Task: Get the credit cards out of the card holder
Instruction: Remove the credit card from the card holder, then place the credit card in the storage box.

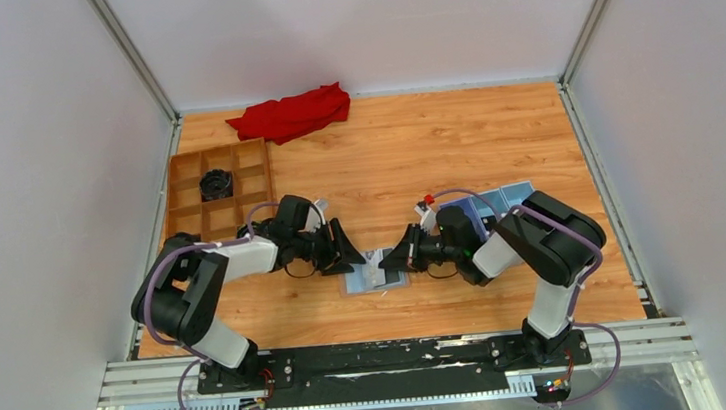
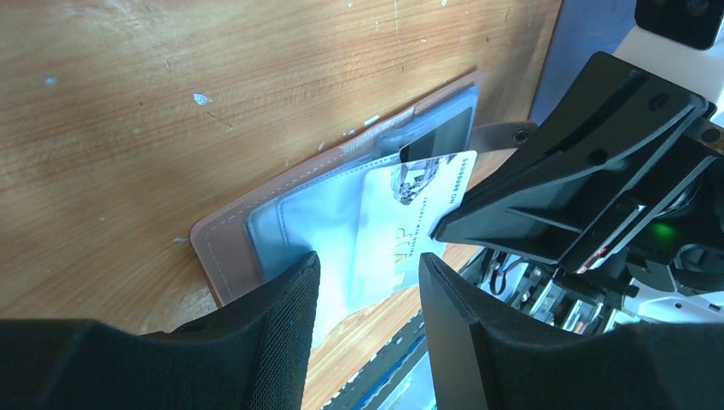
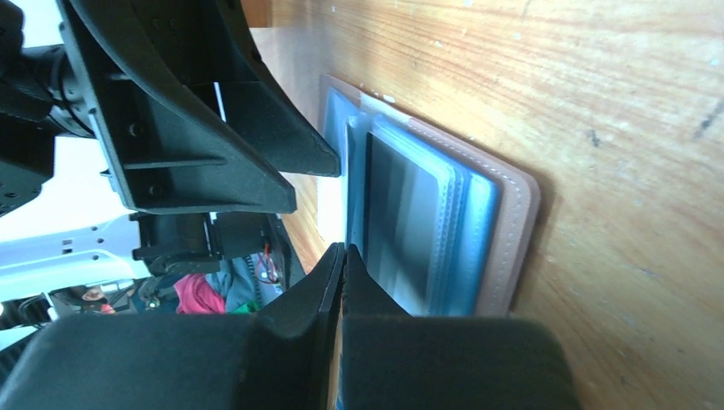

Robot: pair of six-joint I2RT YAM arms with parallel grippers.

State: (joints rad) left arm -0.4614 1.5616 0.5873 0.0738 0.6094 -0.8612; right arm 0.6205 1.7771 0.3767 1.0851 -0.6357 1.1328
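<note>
On the table point(image 1: 434, 148), your left claw point(image 2: 367, 266) stands half open and your right claw point(image 3: 343, 256) is closed. The open holder point(image 2: 226, 256) lies flat under both tips. A pale card point(image 2: 418, 201) sticks out of it, between the left fingers point(image 2: 273, 325) and just at the right tip.

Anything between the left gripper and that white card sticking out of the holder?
Nothing visible. The white card points into the gap of the open left gripper; the shut right gripper sits at the card's side edge, not between.
</note>
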